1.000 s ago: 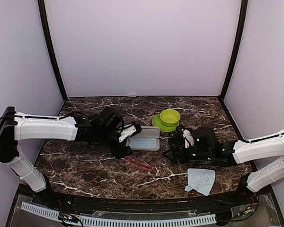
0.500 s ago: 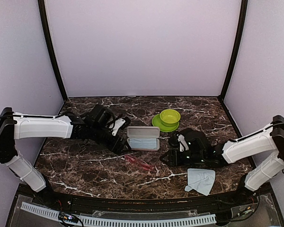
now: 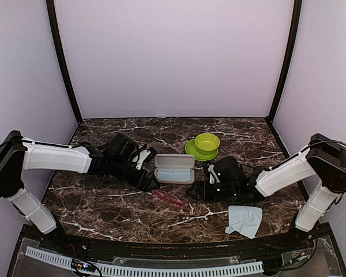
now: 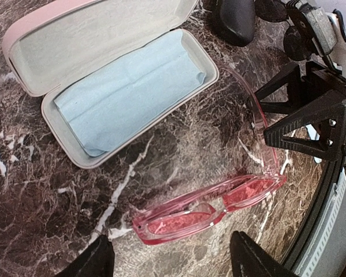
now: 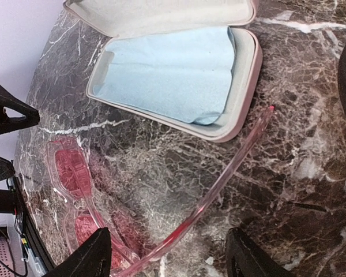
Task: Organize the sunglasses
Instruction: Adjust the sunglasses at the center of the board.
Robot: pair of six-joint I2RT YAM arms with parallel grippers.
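Waiting on the worktop point(image 4: 179, 144), the red-pink sunglasses point(image 4: 210, 208) lie beside the open pink case point(image 4: 86, 40) — not yet packed. Both the left fingers point(image 4: 98, 259) and the right fingers point(image 5: 95, 254) stand wide, holding nothing.

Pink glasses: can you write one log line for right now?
glasses: on table, unheld | case: open, cloth inside | left gripper: open | right gripper: open
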